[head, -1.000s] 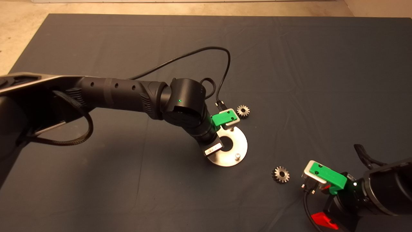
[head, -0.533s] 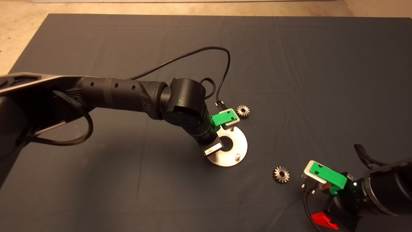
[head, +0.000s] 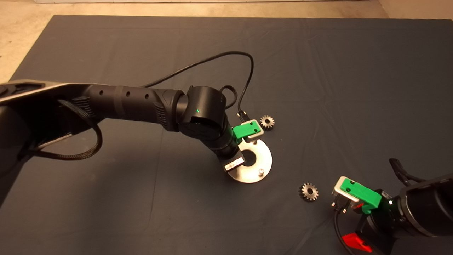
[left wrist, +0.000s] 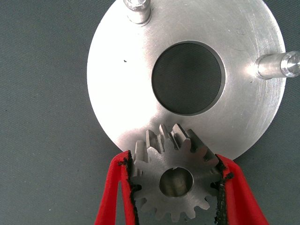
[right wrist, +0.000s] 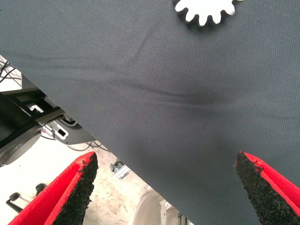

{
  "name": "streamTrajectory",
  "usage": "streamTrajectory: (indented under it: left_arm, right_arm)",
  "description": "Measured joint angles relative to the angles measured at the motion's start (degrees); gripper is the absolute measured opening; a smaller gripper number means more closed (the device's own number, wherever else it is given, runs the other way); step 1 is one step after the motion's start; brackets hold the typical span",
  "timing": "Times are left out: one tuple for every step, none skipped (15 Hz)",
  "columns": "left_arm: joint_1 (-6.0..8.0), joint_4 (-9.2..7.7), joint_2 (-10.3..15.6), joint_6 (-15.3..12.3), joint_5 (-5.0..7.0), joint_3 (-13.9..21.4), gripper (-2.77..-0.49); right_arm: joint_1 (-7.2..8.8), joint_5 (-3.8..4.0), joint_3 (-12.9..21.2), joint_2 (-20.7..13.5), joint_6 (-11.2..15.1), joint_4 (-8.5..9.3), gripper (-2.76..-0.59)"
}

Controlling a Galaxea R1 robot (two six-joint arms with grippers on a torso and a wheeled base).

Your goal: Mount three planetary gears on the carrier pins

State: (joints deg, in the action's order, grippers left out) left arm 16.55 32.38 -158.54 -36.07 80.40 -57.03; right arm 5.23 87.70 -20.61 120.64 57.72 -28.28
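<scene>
Over the flat round silver disc [left wrist: 117, 93], the left tool [left wrist: 176, 185] pinches a small silvery toothed gear [left wrist: 176, 180]; no writing legible. Right tool [right wrist: 168, 187] spread, idle.

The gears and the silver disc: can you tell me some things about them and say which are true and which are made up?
1. The left gripper holds a gear between its red fingers. True.
2. Two gears lie loose on the mat. True: one beyond the disc, one near the right gripper.
3. Every pin already has a gear on it. False: the two pins in the left wrist view are bare.
4. The right gripper is shut on a gear. False: it is open and holds nothing.
5. The disc has a square hole. False: its hole is round.
</scene>
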Motion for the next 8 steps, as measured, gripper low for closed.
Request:
streamTrajectory:
  left_arm:
    - [0.09, -0.05, 0.0, 0.1, -0.02, 0.0, -2.66]
    - [0.12, -0.01, 0.0, 0.2, 0.09, 0.0, -2.66]
    - [0.15, -0.02, 0.0, 0.2, 0.06, -0.1, -2.66]
    - [0.17, -0.04, 0.0, 0.2, 0.06, -0.1, -2.66]
    - [0.23, -0.05, 0.0, 0.2, 0.09, -0.1, -2.66]
    - [0.34, -0.02, 0.0, 0.2, 0.24, -0.3, -2.66]
    - [0.52, 0.04, 0.1, 0.4, 0.61, -0.4, -2.66]
    - [0.78, 0.0, 0.2, 0.5, 1.03, -0.6, -2.66]
  right_arm:
    - [0.0, 0.0, 0.0, 0.0, 0.0, 0.0, -1.18]
    - [0.0, 0.0, 0.0, 0.0, 0.0, 0.0, -1.18]
    - [0.0, 0.0, 0.0, 0.0, 0.0, 0.0, -1.18]
    - [0.0, 0.01, 0.0, 0.0, 0.0, 0.0, -1.18]
    - [0.0, 0.0, 0.0, 0.0, 0.0, 0.0, -1.18]
    - [0.0, 0.0, 0.0, 0.0, 0.0, 0.0, -1.18]
    - [0.0, 0.0, 0.0, 0.0, 0.0, 0.0, -1.18]
    - [0.0, 0.01, 0.0, 0.0, 0.0, 0.0, -1.18]
